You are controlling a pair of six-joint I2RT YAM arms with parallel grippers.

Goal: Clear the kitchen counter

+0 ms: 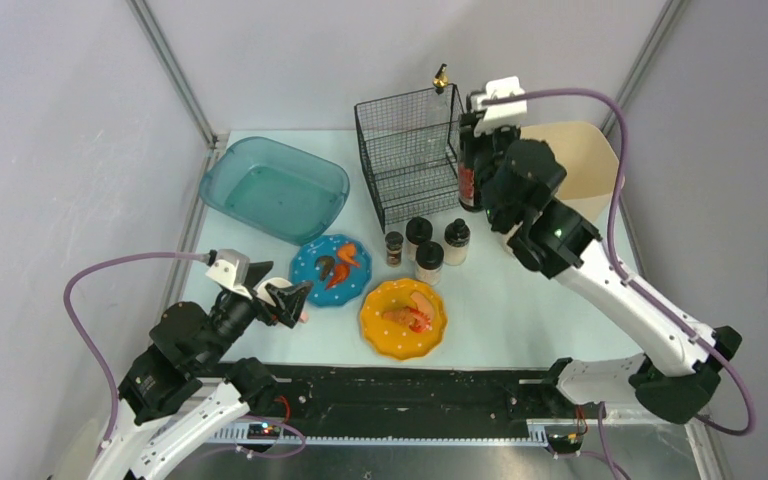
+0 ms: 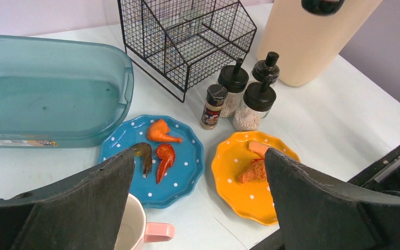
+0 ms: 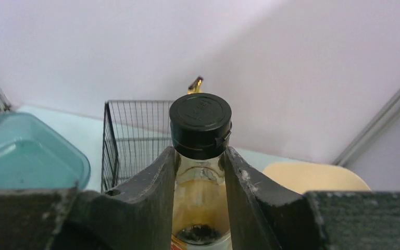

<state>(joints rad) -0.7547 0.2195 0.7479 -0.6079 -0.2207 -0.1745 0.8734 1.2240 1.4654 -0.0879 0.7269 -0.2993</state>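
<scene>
Looking down from above, we see the large flat pale mint-blue kitchen counter [image 1: 530, 300] stretching ahead of both arms, its black front rail at the near edge. Our right gripper [image 3: 200, 156] is closed narrowly on the neck of a clear glass bottle with a black screw cap [image 3: 200, 122], just beside the black wire basket [image 1: 405, 155]. The bottle hangs clear of the counter. Behind it, a beige rounded container [image 1: 585, 155] is partly covered by the arm. A small brass-coloured object [image 1: 441, 76] at the basket's top corner is too small to make out.

Our left gripper [image 2: 199, 156] hovers wide open with nothing in it over the counter's front left, above a pink mug [image 2: 135, 229] cut off at the bottom of the wrist view. Beyond lie a blue polka-dot plate [image 2: 182, 177] with orange and dark food scraps, an orange scalloped plate [image 2: 226, 161] partly hidden by a finger, four black-lidded spice jars [image 2: 251, 112] and a teal translucent plastic tub [image 2: 47, 104].
</scene>
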